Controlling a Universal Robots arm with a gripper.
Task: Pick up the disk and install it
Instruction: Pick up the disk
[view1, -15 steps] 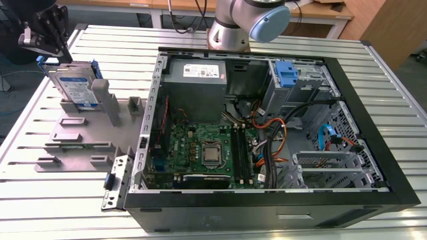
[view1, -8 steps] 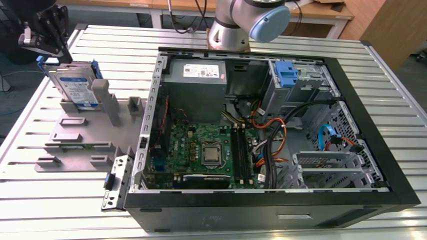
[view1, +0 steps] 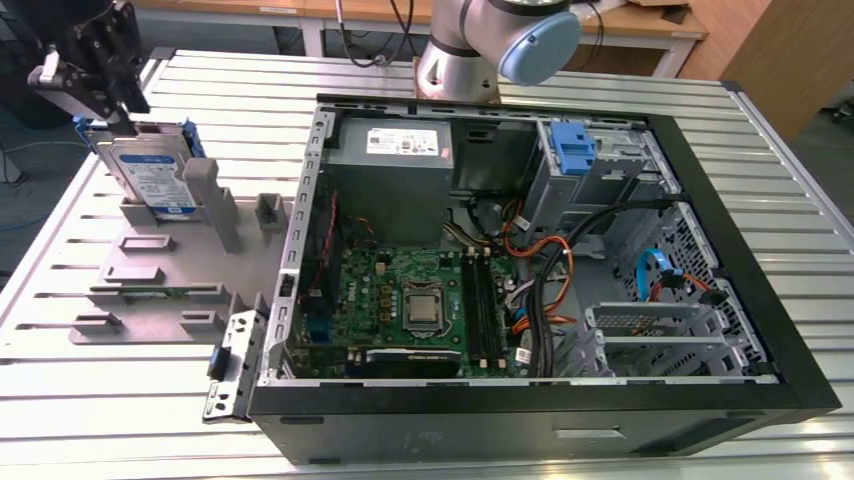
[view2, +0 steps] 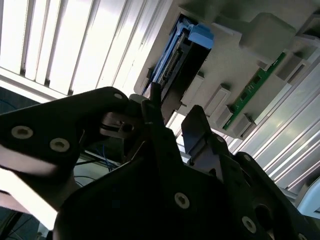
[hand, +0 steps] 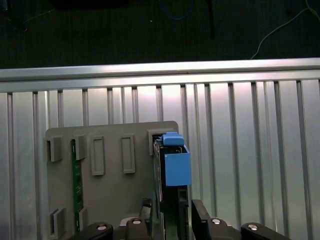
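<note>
Slatted tabletop (view1: 240, 80), with an open computer case (view1: 534, 425) at the exterior view's right. Left of it, a grey holder (view1: 147, 265) with the disk (view1: 147, 175) upright in its slot. Gripper (view1: 131, 108) at the disk's top edge, jaws parted astride it. Best centred on the blue carrier, closed squarely, drawn straight up. Contact hard to judge; slot base hidden.

The silver-grey arm (view1: 461, 45) has a pale blue joint cap (view1: 538, 45), the black gripper (view1: 126, 108) silver screws (view2: 180, 200).

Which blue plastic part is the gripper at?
The disk, upright in the grey rack outside the case; the blue clip sits far off, inside it.
</note>
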